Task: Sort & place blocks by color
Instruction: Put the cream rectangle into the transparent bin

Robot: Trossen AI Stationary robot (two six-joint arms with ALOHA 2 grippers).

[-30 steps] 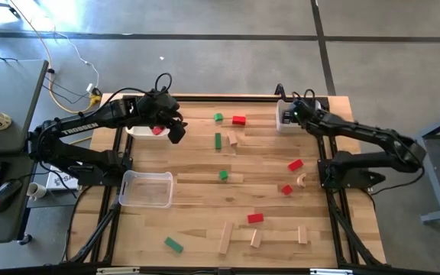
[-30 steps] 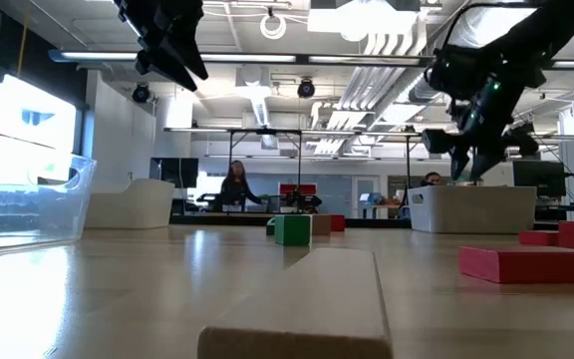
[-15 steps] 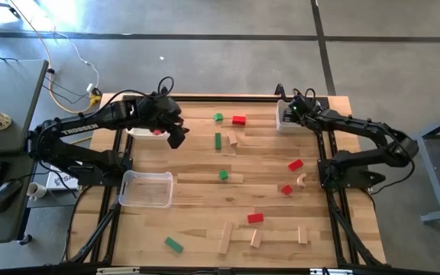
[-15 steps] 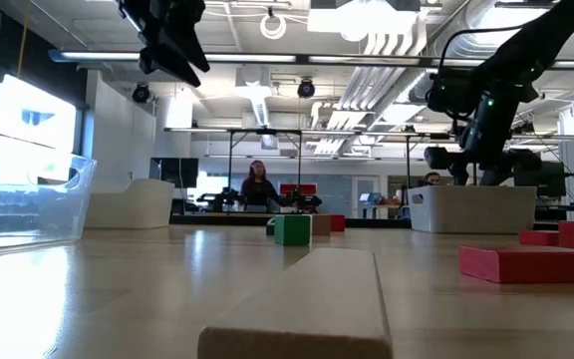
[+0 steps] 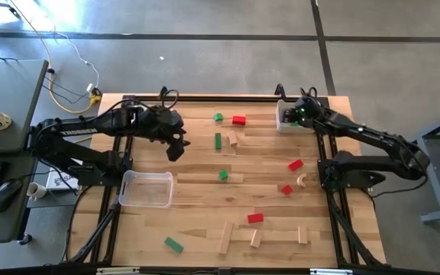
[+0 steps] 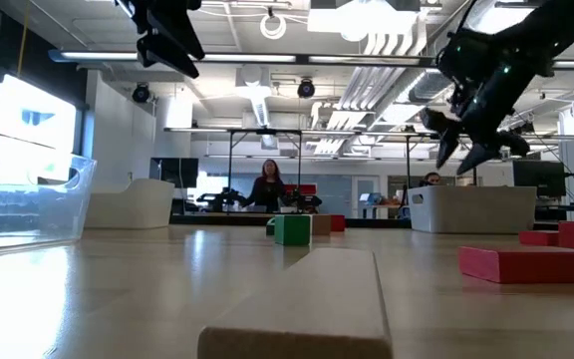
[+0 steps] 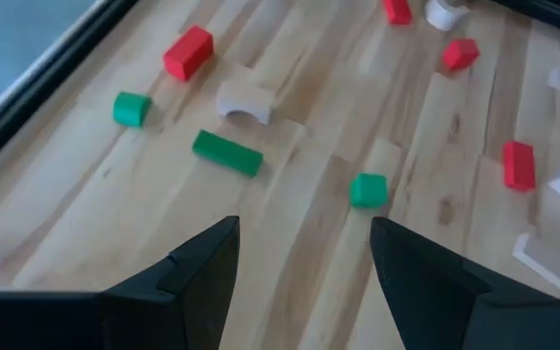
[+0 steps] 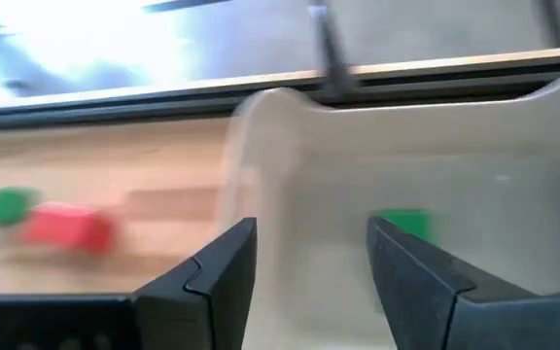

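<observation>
Red, green and plain wood blocks lie scattered on the table. Among them are a red block [image 5: 239, 120], a green bar [image 5: 218, 140] [image 7: 227, 154], a wood arch [image 7: 246, 102] and a green cube [image 5: 223, 175] [image 7: 367, 189]. My left gripper [image 5: 176, 147] [image 7: 304, 233] hangs open and empty above the table, left of the green bar. My right gripper [image 5: 301, 114] [image 8: 309, 233] is open and empty above the white bin [image 5: 284, 119] at the far right. A green block [image 8: 402, 225] lies inside that bin.
A clear bin [image 5: 146, 189] stands near the left edge. More red blocks [image 5: 295, 164] [image 5: 255, 218], a green one [image 5: 173, 244] and wood bars [image 5: 225, 237] lie toward the near and right side. A person [image 6: 267, 189] shows in the room beyond.
My left gripper has swung from over the white bin at the far left toward the table's middle and near side, staying open. My right gripper dipped toward its white bin, then rose and tipped above it.
</observation>
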